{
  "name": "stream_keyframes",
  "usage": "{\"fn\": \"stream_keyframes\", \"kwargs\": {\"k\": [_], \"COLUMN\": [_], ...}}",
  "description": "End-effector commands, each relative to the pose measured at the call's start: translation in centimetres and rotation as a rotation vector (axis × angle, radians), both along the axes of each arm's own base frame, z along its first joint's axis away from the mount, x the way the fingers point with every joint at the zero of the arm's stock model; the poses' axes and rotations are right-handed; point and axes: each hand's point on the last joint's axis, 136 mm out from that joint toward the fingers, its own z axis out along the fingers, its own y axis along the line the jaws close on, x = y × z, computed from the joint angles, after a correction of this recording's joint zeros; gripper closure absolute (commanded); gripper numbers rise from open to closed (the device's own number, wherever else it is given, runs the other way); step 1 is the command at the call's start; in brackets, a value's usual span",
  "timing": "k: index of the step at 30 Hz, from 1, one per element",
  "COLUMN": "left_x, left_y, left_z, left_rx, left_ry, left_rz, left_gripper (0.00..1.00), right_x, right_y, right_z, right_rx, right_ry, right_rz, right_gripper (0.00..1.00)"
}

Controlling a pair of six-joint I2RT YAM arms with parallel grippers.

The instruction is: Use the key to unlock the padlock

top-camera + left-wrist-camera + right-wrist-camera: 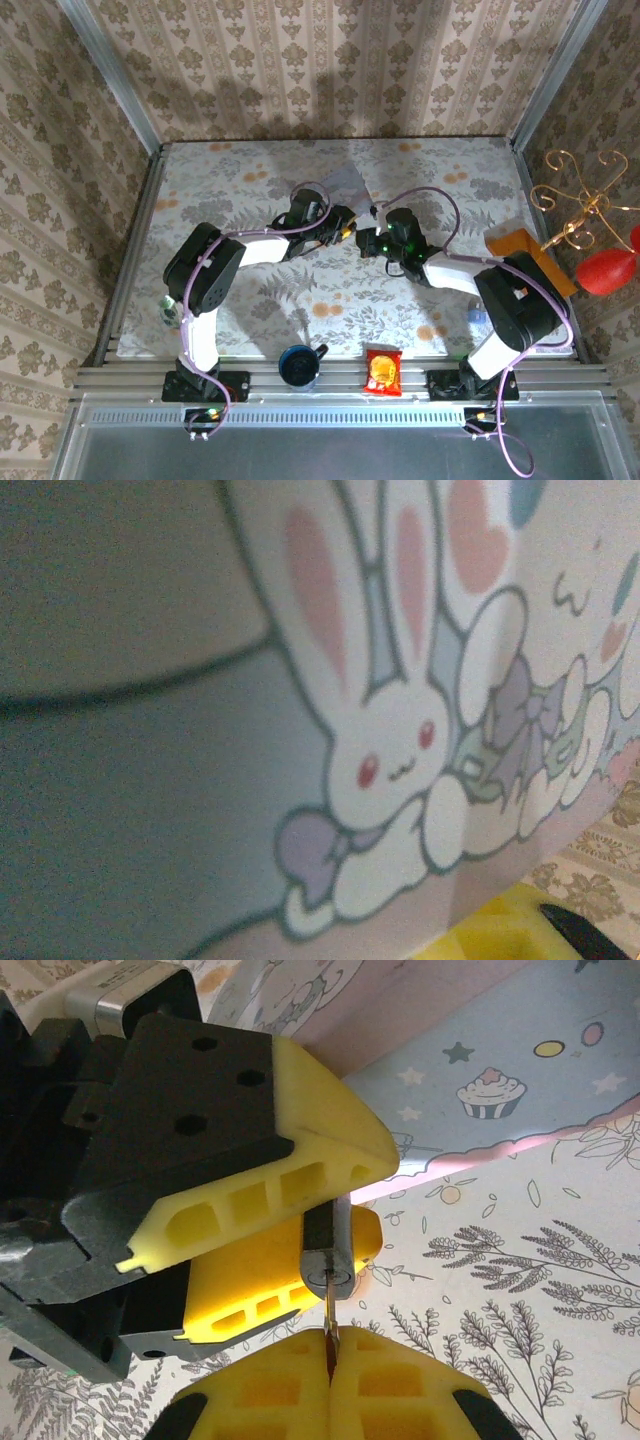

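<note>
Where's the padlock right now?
In the right wrist view the padlock sits mid-frame, clamped between the left gripper's yellow fingers, with the key held by the right gripper entering its keyhole from below.

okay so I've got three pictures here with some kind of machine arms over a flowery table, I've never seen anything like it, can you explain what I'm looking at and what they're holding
These are two robot arms bolted at a table's near edge. The top view looks down from above. The other two come from cameras on the wrists. In the right wrist view, the left gripper, with yellow fingers, is shut on the padlock, and the right gripper pinches the key, whose tip is at the keyhole. The left wrist view looks closely at a bag printed with rabbits. At the front edge sit a dark mug and a red snack packet.
</note>
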Motion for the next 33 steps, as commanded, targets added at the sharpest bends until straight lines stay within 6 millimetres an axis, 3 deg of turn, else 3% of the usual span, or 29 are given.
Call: {"fn": "stream_keyframes", "kwargs": {"k": [1,6,11,15,20,26,33], "left_x": [-7.0,-7.3,-7.2,-7.3,-7.2,-7.1,-6.9], "left_y": [-6.3,-6.7,-7.0,-7.1,-6.8,-6.7,-6.6], "left_z": [3.7,3.5,3.6,3.5,3.8,4.6,4.4], "left_rx": [-0.158,-0.161,-0.166,-0.173,-0.178,-0.175,-0.163], "left_ry": [0.019,0.028,0.025,0.030,0.021,0.000,0.007], "left_rz": [-0.310,-0.319,-0.324,-0.324,-0.313,-0.301,-0.295], "left_gripper": [1.00,1.00,1.00,1.00,1.00,1.00,1.00], "right_x": [2.3,2.2,1.3,1.6,2.4,2.1,2.6], "right_y": [2.8,3.7,4.9,3.2,1.2,1.1,1.1], "right_z": [6.8,7.4,6.0,6.8,7.9,7.7,7.4], "right_rx": [0.194,0.255,0.171,0.186,0.306,0.365,0.375], "right_ry": [-0.213,-0.193,-0.200,-0.256,-0.247,-0.245,-0.218], "right_rz": [0.104,0.198,0.230,0.148,0.204,0.307,0.307], "right_gripper": [1.00,1.00,1.00,1.00,1.00,1.00,1.00]}}
